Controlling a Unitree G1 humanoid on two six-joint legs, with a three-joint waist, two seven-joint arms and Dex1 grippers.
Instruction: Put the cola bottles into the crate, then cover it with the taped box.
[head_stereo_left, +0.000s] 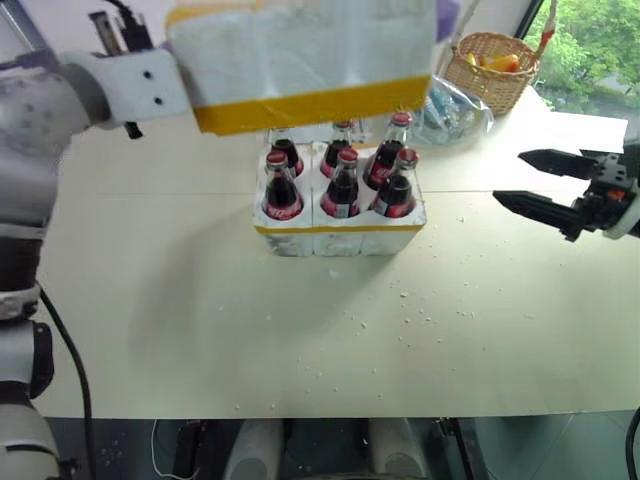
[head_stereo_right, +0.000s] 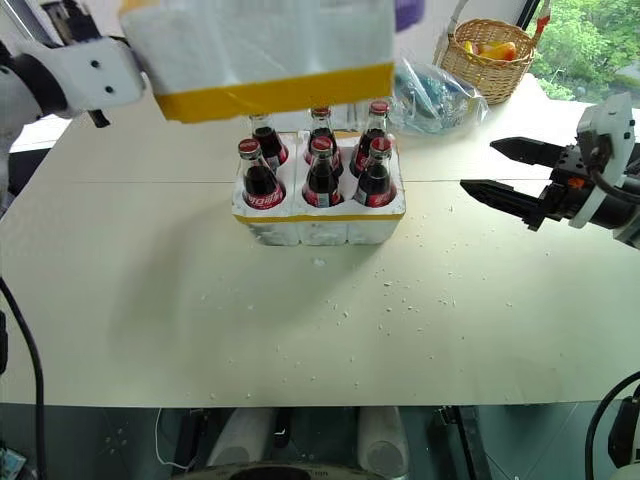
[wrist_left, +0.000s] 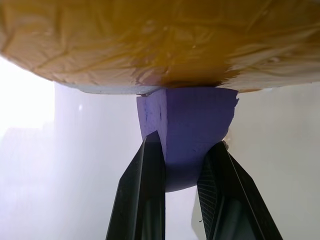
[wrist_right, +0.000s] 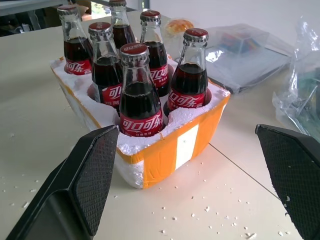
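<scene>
The crate (head_stereo_left: 340, 237) stood on the table (head_stereo_left: 200, 320), near its middle. All six bottles (head_stereo_left: 345, 180) stood upright in the crate, in two rows of three. The box (head_stereo_left: 300, 60) hung in the air above the back of the crate, apart from the bottles, and hid part of the back row. Behind the crate to the right lay a plastic bag (head_stereo_left: 455, 110), and behind the bag stood a basket (head_stereo_left: 492, 68). Small crumbs (head_stereo_left: 415, 315) lay on the table before the crate.
</scene>
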